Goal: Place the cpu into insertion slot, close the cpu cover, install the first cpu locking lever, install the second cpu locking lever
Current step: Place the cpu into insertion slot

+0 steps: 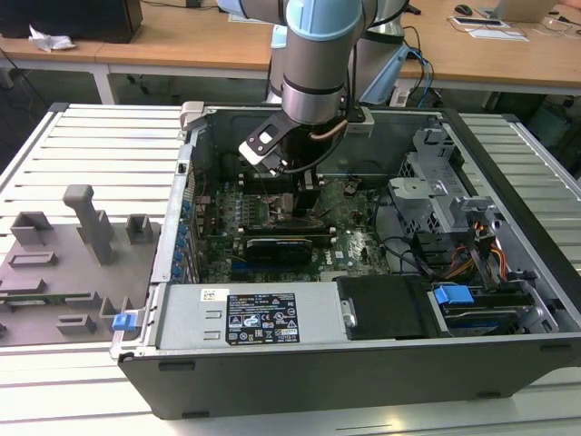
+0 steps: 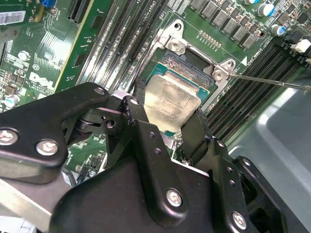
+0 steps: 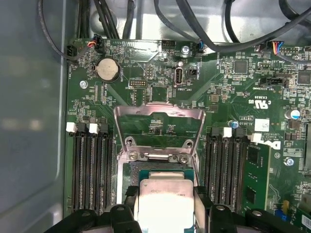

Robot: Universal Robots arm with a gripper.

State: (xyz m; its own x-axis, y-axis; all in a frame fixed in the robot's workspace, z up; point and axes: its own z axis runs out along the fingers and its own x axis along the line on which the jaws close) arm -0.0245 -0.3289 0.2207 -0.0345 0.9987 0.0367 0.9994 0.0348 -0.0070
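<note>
While the cpu cover (image 3: 158,111) lies flipped open | gripper (image 2: 167,114) clamps the cpu (image 2: 172,99) by two opposite edges | cpu right over the insertion slot (image 2: 188,64), seating unclear

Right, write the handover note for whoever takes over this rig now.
The gripper has its fingers shut on the cpu.
The cpu hangs right over the insertion slot; whether it is seated cannot be told.
The cpu cover is swung open.
A locking lever stands unlatched beside the slot.
Done: cpu at the slot.
Left: seating confirmed, cover closed, both levers installed.
</note>
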